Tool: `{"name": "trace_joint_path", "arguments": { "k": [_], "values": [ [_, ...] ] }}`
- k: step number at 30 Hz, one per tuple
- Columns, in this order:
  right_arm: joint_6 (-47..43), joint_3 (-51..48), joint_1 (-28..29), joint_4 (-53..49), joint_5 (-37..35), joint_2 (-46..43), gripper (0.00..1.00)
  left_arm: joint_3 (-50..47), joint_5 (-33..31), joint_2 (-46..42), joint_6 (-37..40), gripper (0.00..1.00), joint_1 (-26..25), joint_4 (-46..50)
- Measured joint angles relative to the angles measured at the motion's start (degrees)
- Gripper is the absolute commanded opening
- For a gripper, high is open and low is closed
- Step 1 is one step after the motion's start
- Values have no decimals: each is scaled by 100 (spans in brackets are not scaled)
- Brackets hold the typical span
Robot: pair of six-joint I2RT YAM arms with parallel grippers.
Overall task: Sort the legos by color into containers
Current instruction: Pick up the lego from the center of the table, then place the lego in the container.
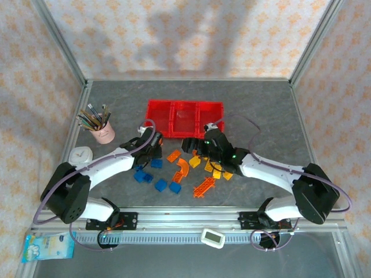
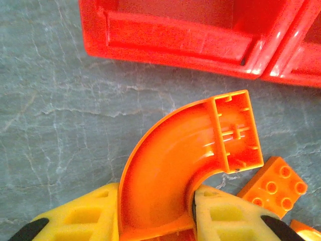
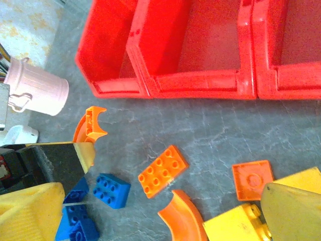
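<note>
**brickfan:** Quick one, what's the left gripper [image 2: 156, 196] up to right now?

**yam_watcher:** Its two yellow fingers [image 2: 83, 218] are squeezed onto a curved orange brick [image 2: 185, 145], one finger on each side of the bend. The brick's open square end points toward the red bins [image 2: 170, 35]. It's near the front wall of the leftmost bin, not over it. Honestly can't tell if the brick is off the table or touching it.

**brickfan:** And the right gripper [image 3: 163, 193]?

**yam_watcher:** Spread wide, not gripping anything. It hangs over the pile, with a flat orange brick [image 3: 163, 175] lying between the fingers. There's an orange square plate [image 3: 253, 178] and a yellow brick [image 3: 233, 228] by one finger, and a couple of blue bricks [image 3: 111, 190] by the other.

**brickfan:** Where are the loose legos, then?

**yam_watcher:** From the top camera, they lie on the grey table [image 1: 261, 110] in front of the bins. The blue bricks are on the left, and an orange lattice piece [image 1: 204, 187] is toward the near edge. The yellow ones [image 1: 215, 169] are beside the right arm. A pink pencil cup [image 1: 103, 133] stands left of the bins, apart from the bricks.
</note>
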State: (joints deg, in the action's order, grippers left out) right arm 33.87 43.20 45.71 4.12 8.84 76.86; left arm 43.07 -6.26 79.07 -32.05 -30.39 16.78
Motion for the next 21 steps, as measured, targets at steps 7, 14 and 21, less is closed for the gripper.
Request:
{"name": "trace_joint_path", "arguments": {
  "k": [7,14,21],
  "values": [
    [-4,271,-94,28,-2,39,100,885,-304,308,72,26,267,15],
    [-92,461,-376,76,20,291,100,1888,-319,1414,175,26,793,-199],
    [-175,662,-522,122,87,433,100,2752,-323,2380,286,29,981,-240]
  ]
}}
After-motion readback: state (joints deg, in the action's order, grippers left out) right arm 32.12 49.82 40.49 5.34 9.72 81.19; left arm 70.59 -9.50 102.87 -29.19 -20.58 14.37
